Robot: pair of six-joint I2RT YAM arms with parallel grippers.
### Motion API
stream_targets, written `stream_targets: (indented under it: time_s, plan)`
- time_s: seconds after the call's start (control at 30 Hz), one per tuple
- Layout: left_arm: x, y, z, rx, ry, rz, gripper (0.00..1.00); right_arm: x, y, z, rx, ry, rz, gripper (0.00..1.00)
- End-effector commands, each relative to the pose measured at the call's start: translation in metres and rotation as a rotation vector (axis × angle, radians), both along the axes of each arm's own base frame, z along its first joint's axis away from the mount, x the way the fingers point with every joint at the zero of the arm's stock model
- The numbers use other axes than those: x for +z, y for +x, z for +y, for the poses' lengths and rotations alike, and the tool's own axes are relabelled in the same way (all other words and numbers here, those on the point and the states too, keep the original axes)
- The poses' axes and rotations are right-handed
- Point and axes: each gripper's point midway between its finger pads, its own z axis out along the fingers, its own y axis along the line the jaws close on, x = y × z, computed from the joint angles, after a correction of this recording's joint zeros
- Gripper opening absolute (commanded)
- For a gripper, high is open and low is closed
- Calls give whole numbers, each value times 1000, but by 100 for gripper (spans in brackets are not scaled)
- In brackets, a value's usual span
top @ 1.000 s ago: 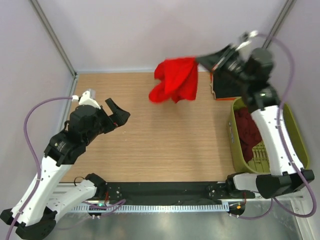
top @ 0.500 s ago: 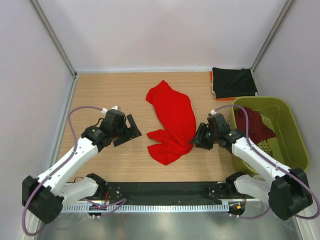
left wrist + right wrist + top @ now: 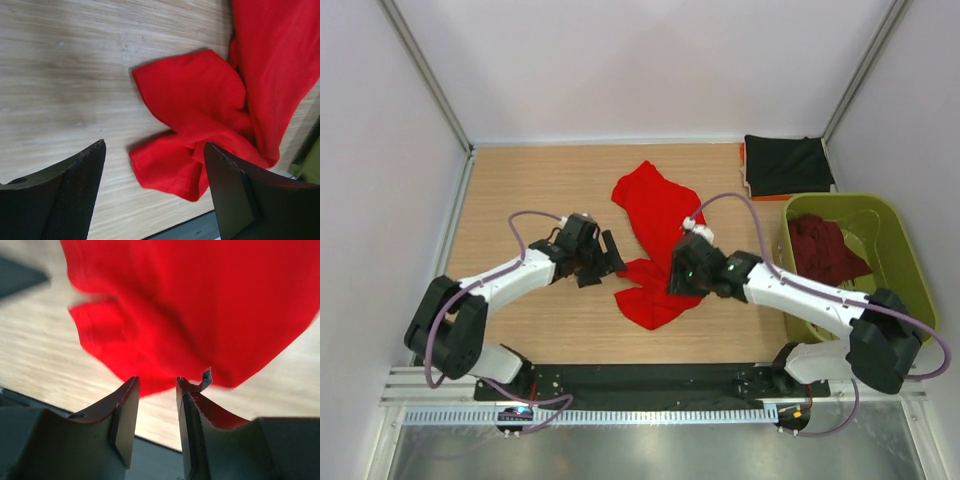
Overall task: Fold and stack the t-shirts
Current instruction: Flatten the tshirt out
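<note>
Pale walls (image 3: 620,70) enclose a wooden table (image 3: 540,180) bearing a crumpled red t-shirt (image 3: 665,225).

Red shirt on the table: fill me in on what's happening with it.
The red t-shirt lies crumpled on the table, not yet folded. The left gripper and the right gripper are low at its sides, jaws open, holding nothing. A black t-shirt lies folded in the far right corner; a maroon t-shirt sits in the green basket.

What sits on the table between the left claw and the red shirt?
Nothing: the open left gripper already reaches over the edge of the red t-shirt. The left wrist view shows this best, and the top view agrees.
</note>
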Motion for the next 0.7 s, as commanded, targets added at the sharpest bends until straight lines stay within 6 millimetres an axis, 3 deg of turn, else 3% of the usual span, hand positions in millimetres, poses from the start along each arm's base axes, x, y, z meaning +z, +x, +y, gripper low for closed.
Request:
stream_targets:
  time_s: [0.0,0.07,0.2,0.43,0.53,0.57,0.6,0.63,0.67]
  plan:
    - [8,26,-23,-6,-89,-54,80,-10,-19,8,-121,11,-45,43]
    - [2,30,-28,3,-99,-49,80,-21,-36,17,-159,19,-41,46]
    - [-15,39,-33,14,-89,-21,79,-40,-48,26,-212,4,-57,49]
    - [-27,50,-34,23,-58,-9,72,-62,-53,52,-192,34,-58,51]
    - [-28,48,-37,12,-70,4,49,-73,-54,44,-232,-33,-46,51]
    - [-28,48,-37,12,-72,4,34,-76,-54,38,-236,-61,-46,50]
    - [-25,48,-38,13,-79,1,26,-77,-54,36,-239,-71,-50,47]
    - [-18,49,-39,12,-87,-13,11,-70,-50,34,-248,-70,-75,35]
    - [-14,50,-39,6,-91,-19,3,-66,-49,23,-251,-115,-94,29]
